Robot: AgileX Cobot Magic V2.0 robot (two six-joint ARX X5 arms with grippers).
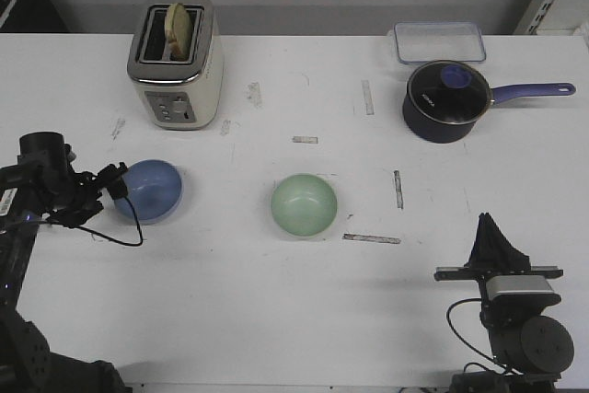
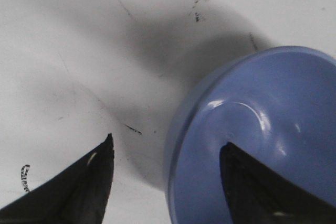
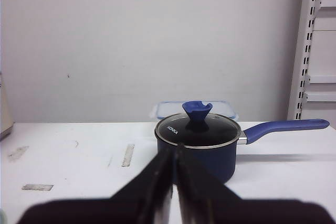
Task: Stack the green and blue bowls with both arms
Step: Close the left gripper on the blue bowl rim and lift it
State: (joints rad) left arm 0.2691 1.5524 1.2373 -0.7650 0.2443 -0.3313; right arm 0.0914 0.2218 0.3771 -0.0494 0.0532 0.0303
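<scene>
Straddling the blue bowl's (image 2: pixel 262 135) rim, my left end effector (image 2: pixel 168 177) is spread, 1 finger inside, nothing clamped yet. Green bowl (image 1: pixel 304 205) sits mid-bench, well apart. My right end effector (image 3: pixel 175 182) rests pressed together. Stacking remains undone.

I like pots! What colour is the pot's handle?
The pot's handle is blue; the front view shows it best.

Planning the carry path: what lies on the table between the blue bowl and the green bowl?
Nothing: in the front view the stretch of table between the blue bowl and the green bowl is bare white surface.
</scene>
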